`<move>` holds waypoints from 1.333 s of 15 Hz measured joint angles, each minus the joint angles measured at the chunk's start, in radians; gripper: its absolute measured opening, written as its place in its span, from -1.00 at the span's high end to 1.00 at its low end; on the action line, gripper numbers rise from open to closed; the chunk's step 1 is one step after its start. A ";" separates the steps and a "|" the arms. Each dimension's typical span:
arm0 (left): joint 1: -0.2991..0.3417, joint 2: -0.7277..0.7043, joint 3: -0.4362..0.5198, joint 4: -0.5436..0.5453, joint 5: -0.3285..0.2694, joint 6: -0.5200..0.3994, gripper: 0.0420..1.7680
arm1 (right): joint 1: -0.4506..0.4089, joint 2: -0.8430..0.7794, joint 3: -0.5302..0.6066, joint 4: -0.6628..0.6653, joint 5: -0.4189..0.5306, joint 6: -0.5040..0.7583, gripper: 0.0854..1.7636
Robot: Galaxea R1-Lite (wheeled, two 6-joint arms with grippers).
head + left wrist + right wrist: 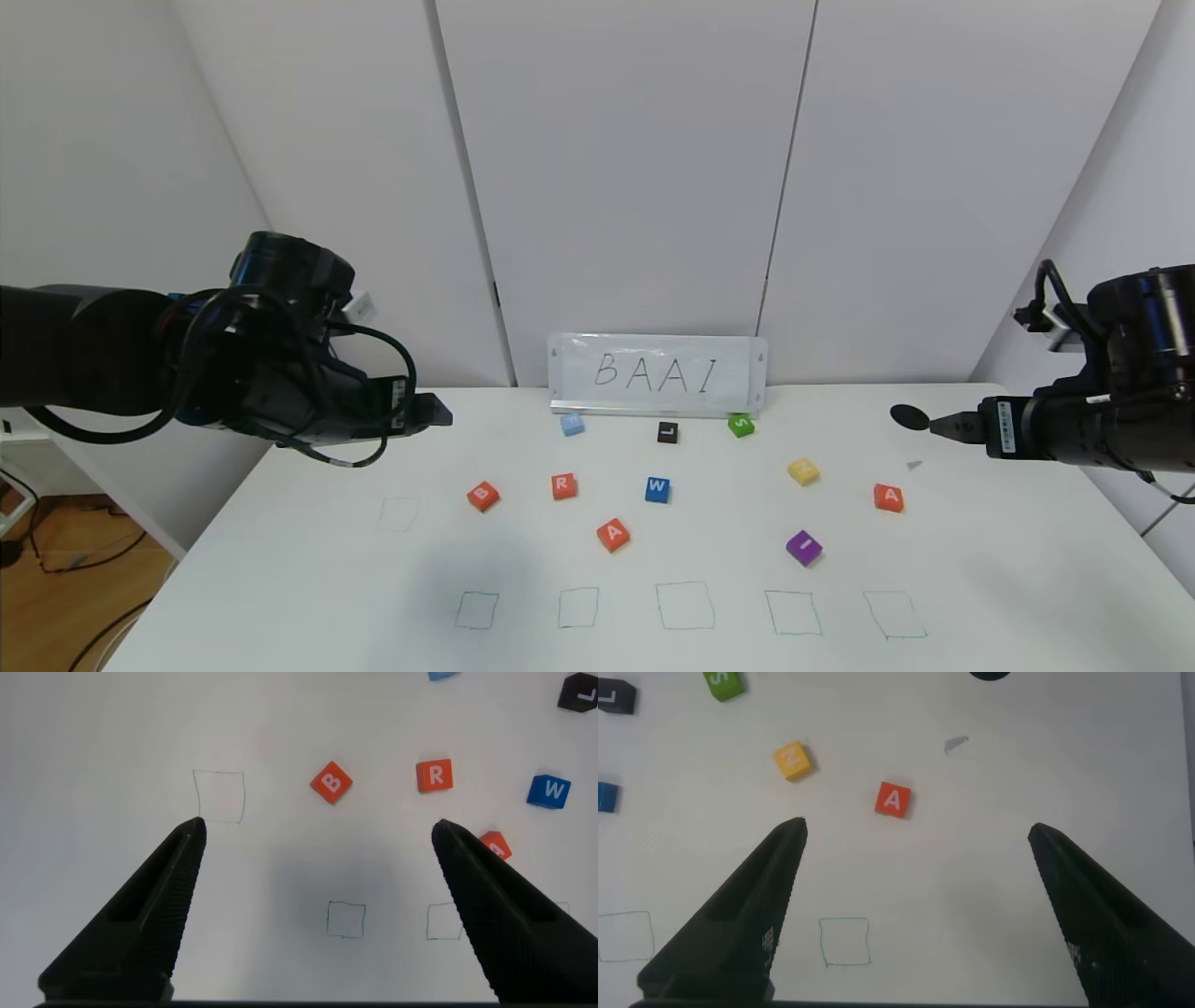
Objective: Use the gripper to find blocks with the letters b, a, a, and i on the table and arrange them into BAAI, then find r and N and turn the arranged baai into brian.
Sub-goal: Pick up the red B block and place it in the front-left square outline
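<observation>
The left end effector [313, 835] hangs wide open and empty above the white surface [280, 560]. The small orange-red cube marked B [483, 496] lies just ahead of it and below, left of the orange-red R cube [564, 485]. The right end effector [915, 835], likewise wide and empty, is well apart from B, so the left arm looks better placed.

open table [980, 560] around A [888, 497], W [657, 489] beside R [564, 485]
</observation>
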 joint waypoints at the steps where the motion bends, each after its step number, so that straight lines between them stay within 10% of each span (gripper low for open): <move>1: -0.001 0.006 -0.008 0.019 0.000 -0.024 -0.94 | 0.006 0.003 0.001 -0.003 -0.001 0.005 -0.94; 6: -0.039 0.091 -0.178 0.155 0.033 -0.294 -0.94 | 0.097 0.002 0.032 -0.011 -0.036 0.024 -0.94; 15: -0.056 0.229 -0.678 0.713 0.032 -0.419 -0.94 | 0.112 -0.104 0.040 0.002 -0.022 0.028 -0.94; 20: -0.090 0.317 -0.751 0.762 0.027 -0.567 -0.94 | 0.139 -0.125 0.057 0.002 -0.022 0.029 -0.94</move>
